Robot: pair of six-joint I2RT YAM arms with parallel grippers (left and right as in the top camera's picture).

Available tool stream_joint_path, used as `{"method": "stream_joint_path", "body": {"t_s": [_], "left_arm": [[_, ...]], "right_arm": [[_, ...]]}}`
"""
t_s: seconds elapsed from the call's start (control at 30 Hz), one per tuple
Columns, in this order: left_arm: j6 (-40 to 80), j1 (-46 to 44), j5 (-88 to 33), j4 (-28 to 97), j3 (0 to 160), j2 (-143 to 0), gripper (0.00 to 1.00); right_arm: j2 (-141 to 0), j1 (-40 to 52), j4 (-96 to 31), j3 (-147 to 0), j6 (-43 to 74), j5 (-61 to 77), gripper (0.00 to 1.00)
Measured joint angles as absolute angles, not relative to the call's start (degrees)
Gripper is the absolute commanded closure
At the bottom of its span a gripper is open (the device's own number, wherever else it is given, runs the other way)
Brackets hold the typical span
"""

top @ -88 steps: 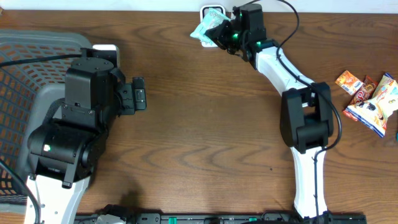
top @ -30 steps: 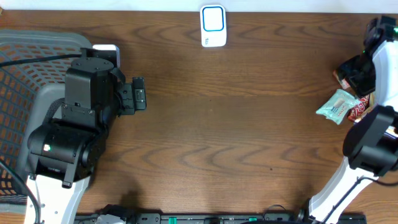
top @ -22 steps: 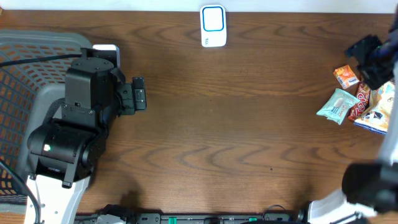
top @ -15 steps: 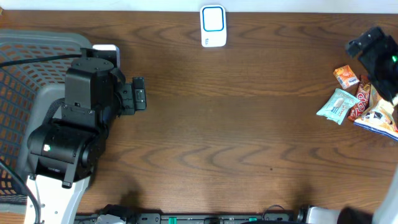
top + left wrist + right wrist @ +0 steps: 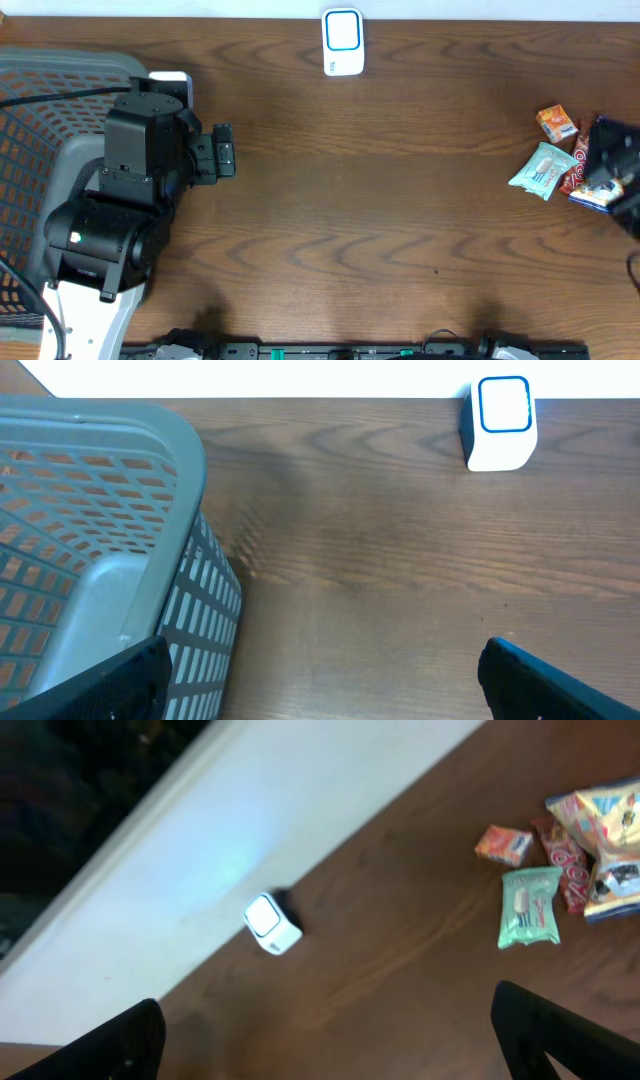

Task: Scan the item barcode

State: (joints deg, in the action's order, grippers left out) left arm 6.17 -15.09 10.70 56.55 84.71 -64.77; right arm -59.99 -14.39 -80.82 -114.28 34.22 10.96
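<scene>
The white scanner (image 5: 342,42) with a blue-rimmed face stands at the table's far edge; it also shows in the left wrist view (image 5: 502,422) and the right wrist view (image 5: 271,924). A mint-green packet (image 5: 541,170) lies flat on the table at the right. My right gripper (image 5: 330,1045) is open and empty, high above the table. In the overhead view only a dark blurred part of the right arm (image 5: 612,158) shows, at the right edge. My left gripper (image 5: 225,150) is open and empty beside the basket (image 5: 325,682).
A grey mesh basket (image 5: 40,90) fills the left end of the table (image 5: 100,490). Beside the mint packet lie an orange packet (image 5: 555,122), a red wrapper (image 5: 577,165) and a chip bag (image 5: 610,820).
The right gripper carried the mint packet from the scanner to the right, let it go beside the snacks, and drew off toward the right edge. The left arm is still.
</scene>
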Motion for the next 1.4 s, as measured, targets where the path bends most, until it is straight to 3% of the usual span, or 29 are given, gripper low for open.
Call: {"method": "stream_joint_path", "body": {"t_s": [0.27, 0.53, 1.0, 1.17, 1.4], "left_arm": [[6.17, -15.09, 10.68, 56.55, 84.71, -64.77, 0.02], [6.17, -15.09, 10.68, 56.58, 84.71, -64.77, 0.02], [6.17, -15.09, 10.68, 56.55, 84.71, -64.77, 0.02], [6.17, -15.09, 10.68, 56.55, 84.71, -64.77, 0.02], [6.17, -15.09, 10.70, 56.55, 84.71, -64.77, 0.02]], "right_arm": [[-53.32, -14.39, -84.66, -114.37, 31.09, 10.00, 0.01], [-46.00, -12.56, -79.72, -108.57, 18.90, 8.56, 0.01], [-18.04, 0.38, -38.15, -61.65, 11.33, 8.27, 0.01], [-10.98, 2.79, -21.32, -43.94, 8.60, 10.55, 0.01], [-4.95, 3.62, -7.25, -26.76, 7.09, 11.99, 0.01]]}}
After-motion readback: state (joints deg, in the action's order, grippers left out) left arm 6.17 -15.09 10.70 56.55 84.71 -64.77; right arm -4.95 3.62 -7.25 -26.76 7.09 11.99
